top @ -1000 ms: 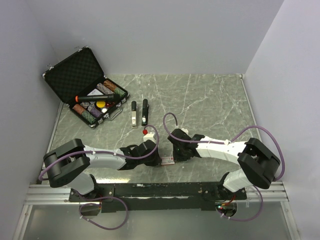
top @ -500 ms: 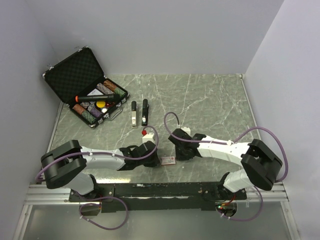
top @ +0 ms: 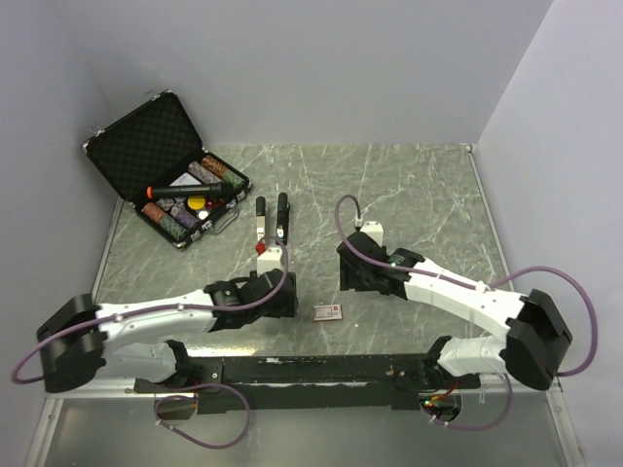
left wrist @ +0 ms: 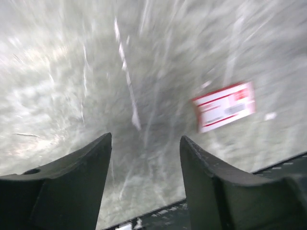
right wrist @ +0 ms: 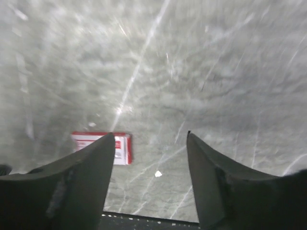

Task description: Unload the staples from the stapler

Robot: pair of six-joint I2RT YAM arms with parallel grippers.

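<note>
The black stapler (top: 282,216) lies at mid-table in the top view, with a narrow pale and black piece (top: 260,224) beside it on its left. Loose staples cannot be made out. A small red and white box (top: 329,311) lies flat near the front edge, between the two arms. It also shows as the box (left wrist: 224,105) in the left wrist view and the box (right wrist: 122,147) in the right wrist view. My left gripper (top: 284,300) (left wrist: 146,136) is open and empty, left of the box. My right gripper (top: 352,277) (right wrist: 150,134) is open and empty, just behind the box and to its right.
An open black case (top: 136,136) with poker chips sits at the far left corner. White walls close in the left, back and right. The black mounting rail (top: 311,370) runs along the near edge. A tiny white scrap (right wrist: 157,174) lies on the marble.
Both grippers went from shut to open. Both arms drew away from the small box, the left one to the left, the right one farther back and to the right.
</note>
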